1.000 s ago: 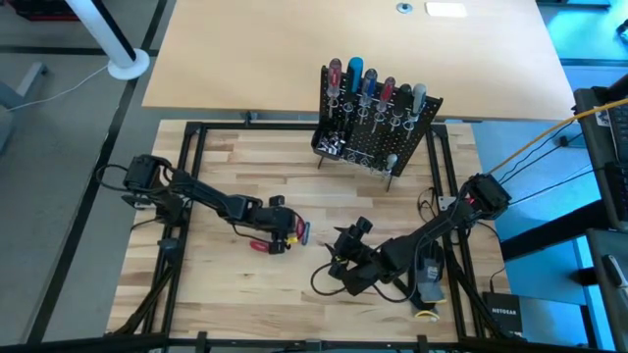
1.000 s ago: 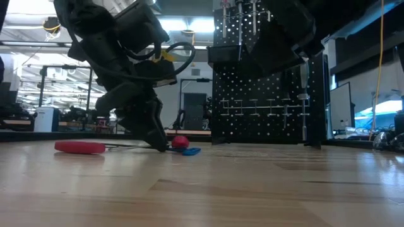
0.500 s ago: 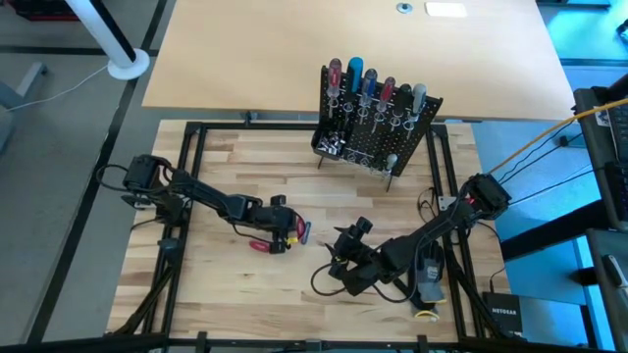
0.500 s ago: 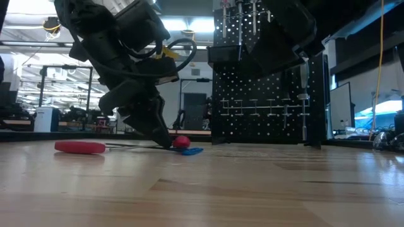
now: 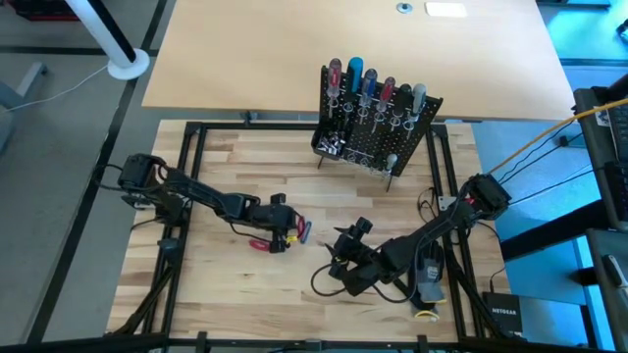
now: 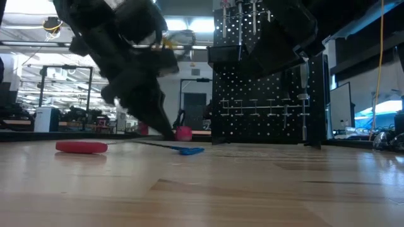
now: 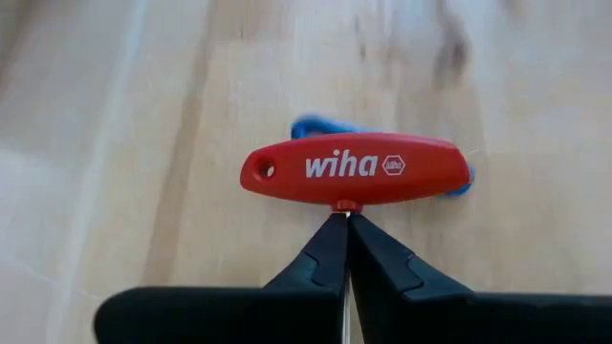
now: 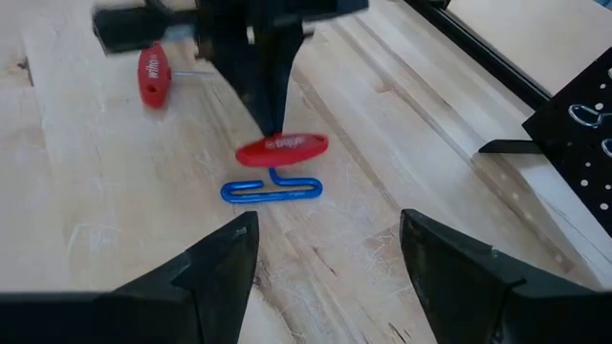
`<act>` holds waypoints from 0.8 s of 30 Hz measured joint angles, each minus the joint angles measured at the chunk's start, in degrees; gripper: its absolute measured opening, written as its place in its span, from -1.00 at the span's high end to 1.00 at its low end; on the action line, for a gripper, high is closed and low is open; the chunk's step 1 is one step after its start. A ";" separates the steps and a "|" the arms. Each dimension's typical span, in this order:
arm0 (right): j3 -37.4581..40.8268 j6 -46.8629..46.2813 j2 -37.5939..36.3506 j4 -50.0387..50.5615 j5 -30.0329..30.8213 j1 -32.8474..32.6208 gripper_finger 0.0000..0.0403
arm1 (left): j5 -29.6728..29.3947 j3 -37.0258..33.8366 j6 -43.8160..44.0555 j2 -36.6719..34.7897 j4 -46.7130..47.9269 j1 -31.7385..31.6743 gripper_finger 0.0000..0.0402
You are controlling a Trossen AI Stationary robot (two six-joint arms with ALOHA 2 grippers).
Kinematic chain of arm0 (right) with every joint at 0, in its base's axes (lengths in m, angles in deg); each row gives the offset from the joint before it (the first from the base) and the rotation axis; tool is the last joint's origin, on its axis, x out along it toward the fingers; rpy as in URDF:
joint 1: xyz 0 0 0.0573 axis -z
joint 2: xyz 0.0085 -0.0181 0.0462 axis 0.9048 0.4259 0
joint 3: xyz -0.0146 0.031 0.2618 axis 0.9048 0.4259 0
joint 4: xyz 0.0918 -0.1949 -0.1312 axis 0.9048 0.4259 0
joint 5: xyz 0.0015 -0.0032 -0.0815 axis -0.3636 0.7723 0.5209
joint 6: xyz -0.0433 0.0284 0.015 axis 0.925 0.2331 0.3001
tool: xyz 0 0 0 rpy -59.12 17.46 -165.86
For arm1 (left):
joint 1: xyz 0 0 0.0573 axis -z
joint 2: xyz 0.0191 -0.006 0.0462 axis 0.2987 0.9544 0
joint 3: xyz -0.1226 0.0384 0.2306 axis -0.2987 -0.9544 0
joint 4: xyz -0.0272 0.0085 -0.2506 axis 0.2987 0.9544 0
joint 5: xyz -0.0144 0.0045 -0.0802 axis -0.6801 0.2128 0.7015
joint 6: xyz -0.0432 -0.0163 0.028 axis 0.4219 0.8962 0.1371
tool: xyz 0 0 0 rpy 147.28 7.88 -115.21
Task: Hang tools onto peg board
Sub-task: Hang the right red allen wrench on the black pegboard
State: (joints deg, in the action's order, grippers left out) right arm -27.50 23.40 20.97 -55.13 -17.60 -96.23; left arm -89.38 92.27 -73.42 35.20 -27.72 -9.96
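Since the earlier frames, the left claw (image 7: 342, 250) has pressed its fingers together on the thin metal shaft of a red T-handle tool (image 7: 356, 169) and raised that handle off the counter (image 5: 255, 176); in the low view the handle (image 6: 184, 133) now hangs clear of the wood. Left claw: shut tight, the shaft pinched between the fingertips, the red handle crosswise just beyond them. Directly beyond and below the held handle lies a blue wire-handled tool (image 8: 273, 187), flat on the counter. A second red-handled tool (image 8: 150, 75) lies on the wood off to one side of the left claw, apart from it. Right claw (image 8: 325, 253): fingers spread wide, gripping nothing, hovering well above the counter and facing the left claw, with the blue tool between the two. Peg board (image 5: 378, 132): well beyond both claws, upright at the counter's far edge; its top ring holders carry a row of screwdrivers (image 5: 371, 86) with red, blue and grey handles, and its bottom tray holds small silver metal bits (image 5: 332, 147).
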 joint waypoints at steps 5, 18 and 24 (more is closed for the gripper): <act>0.00 0.00 0.00 -0.03 0.09 -0.48 -0.27 | -2.84 0.04 0.06 -5.16 0.08 2.28 1.00; 0.00 0.69 -9.56 -0.46 6.42 -3.69 -0.27 | -10.14 0.04 -15.25 -17.42 -14.82 5.45 1.00; -0.02 7.64 -15.94 -6.32 17.74 -5.73 -0.27 | -12.27 0.11 -22.83 -20.23 -34.20 4.85 1.00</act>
State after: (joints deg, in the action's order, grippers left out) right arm -27.52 31.03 5.03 -61.45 0.13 -101.96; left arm -101.65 92.38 -96.25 14.97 -61.92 -5.10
